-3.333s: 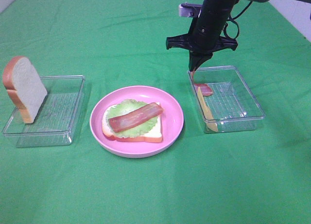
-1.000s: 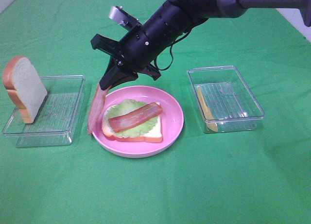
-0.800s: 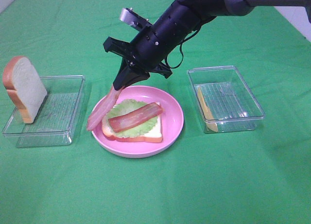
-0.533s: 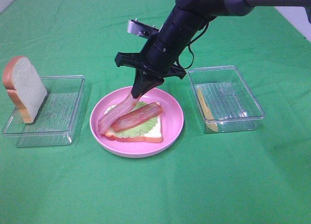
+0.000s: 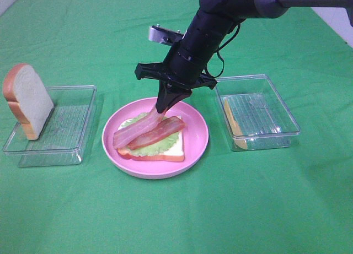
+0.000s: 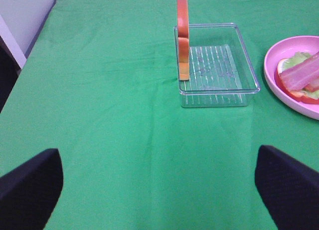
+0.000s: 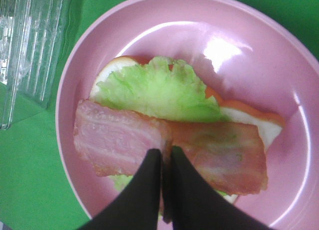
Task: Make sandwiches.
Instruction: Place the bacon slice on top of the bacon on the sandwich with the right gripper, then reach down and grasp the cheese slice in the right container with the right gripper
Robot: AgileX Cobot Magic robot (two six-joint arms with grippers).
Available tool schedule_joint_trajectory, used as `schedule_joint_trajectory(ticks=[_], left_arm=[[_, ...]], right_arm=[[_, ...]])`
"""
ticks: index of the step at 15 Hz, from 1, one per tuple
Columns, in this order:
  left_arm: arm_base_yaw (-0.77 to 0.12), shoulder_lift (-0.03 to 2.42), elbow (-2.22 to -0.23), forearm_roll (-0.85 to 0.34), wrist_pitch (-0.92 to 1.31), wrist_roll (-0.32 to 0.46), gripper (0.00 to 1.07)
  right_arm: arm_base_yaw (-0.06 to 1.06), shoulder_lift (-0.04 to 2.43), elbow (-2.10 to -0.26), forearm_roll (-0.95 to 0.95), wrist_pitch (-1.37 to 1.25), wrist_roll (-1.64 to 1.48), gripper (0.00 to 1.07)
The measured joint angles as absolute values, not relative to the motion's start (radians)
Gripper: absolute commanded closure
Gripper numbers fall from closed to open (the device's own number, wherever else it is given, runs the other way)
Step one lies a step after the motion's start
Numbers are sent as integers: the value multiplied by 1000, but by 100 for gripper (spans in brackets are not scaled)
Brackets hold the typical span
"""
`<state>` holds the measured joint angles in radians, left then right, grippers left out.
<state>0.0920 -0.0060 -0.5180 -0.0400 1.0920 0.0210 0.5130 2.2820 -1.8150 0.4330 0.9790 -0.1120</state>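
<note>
One tray (image 5: 69,124) with bread (image 5: 27,100), second tray (image 5: 265,113) with cheese (image 5: 229,119) (edgewise)

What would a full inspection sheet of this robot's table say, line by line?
Surface: green cloth, smooth, a few soft creases.
Job's things: bottom bread slice on the pink plate, lettuce on it, first bacon strip lying across. The second bacon strip hangs from the right tool, its low end on the stack. The other bread slice stands upright at the edge of the left clear tray. The cheese square stands on edge in the right clear tray.
Clutter: nothing seen.
Tools: right tool shut on the second bacon strip above the plate; left tool open, empty, over bare cloth.
Cables: black cable looping beside the right arm's wrist.
Surroundings: pale strip beyond the cloth's edge.
</note>
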Motion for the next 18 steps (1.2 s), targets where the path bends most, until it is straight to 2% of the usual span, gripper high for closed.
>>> schedule_joint_trajectory(ticks=[1, 3, 4, 9, 12, 14, 18], left_arm=[[92, -6, -518, -40, 1092, 21, 8], [92, -6, -518, -40, 1092, 21, 8], [92, -6, -518, -40, 1092, 21, 8], [92, -6, -518, -40, 1092, 21, 8], [92, -6, -518, -40, 1092, 21, 8], [92, -6, -518, -40, 1092, 21, 8], [92, -6, -518, -34, 1092, 21, 9]], right_arm=[[513, 2282, -1815, 431, 980, -111, 70], [513, 2282, -1835, 428, 992, -102, 18], [513, 2282, -1855, 416, 1002, -101, 8], [514, 2282, -1994, 343, 1190, -55, 8], [514, 2250, -2033, 216, 1207, 28, 8], [507, 2169, -1964, 185, 1206, 46, 8], [411, 2058, -1665, 179, 1208, 76, 9]])
